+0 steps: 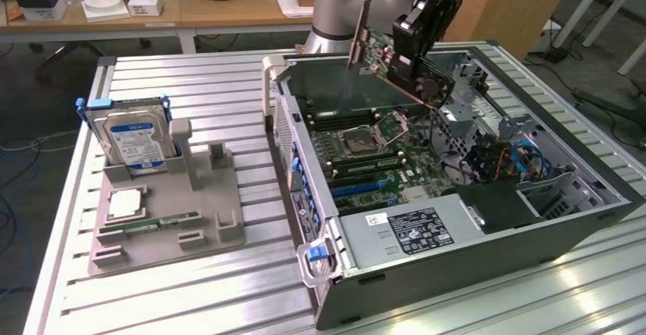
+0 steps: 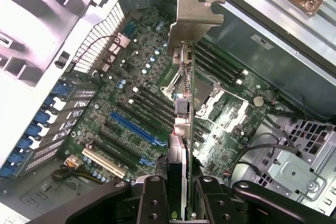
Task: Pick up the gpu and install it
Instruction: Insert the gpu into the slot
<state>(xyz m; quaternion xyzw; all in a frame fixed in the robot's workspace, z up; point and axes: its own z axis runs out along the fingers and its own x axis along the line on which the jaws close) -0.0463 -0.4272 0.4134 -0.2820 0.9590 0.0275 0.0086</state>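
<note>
Gpu, clamped edge-on between my two black fingers, hangs tilted from my gripper over the far end of the open computer case. Its silvery bracket points away from me, above the motherboard and its blue slot. The case lies on its side toward the slatted worktop's edge at the exterior view's right. A grey holder carrying a hard drive stands toward the opposite edge.
</note>
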